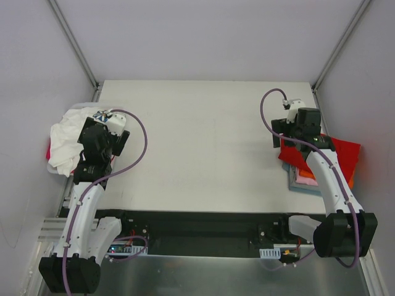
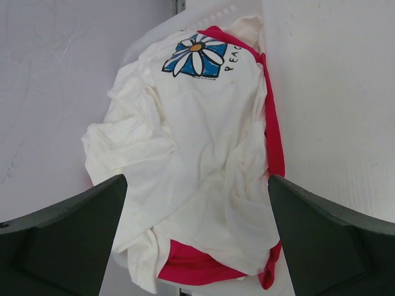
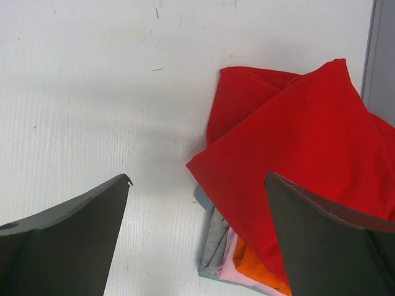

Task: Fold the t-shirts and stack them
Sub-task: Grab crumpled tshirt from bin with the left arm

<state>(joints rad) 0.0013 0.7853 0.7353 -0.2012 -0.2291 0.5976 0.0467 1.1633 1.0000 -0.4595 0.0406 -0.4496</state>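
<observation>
A crumpled white t-shirt [image 2: 185,142] with a blue daisy print [image 2: 196,57] lies heaped over a magenta one [image 2: 197,265] at the table's left edge [image 1: 65,139]. My left gripper [image 2: 197,182] hangs open just above this heap [image 1: 92,129], nothing between its fingers. At the right edge sits a stack of folded t-shirts [image 1: 324,157]: a red one [image 3: 296,148] loosely on top, then orange [image 3: 259,271], pink [image 3: 231,259] and light-blue [image 3: 213,237] below. My right gripper [image 3: 197,179] stands open over the stack's left corner [image 1: 296,129], holding nothing.
The white heap rests on a pale plastic bin [image 2: 210,15] that overhangs the left table edge. Grey walls and slanted metal posts [image 1: 74,43] close in the back corners. Bare white tabletop [image 1: 203,142] lies between the two arms.
</observation>
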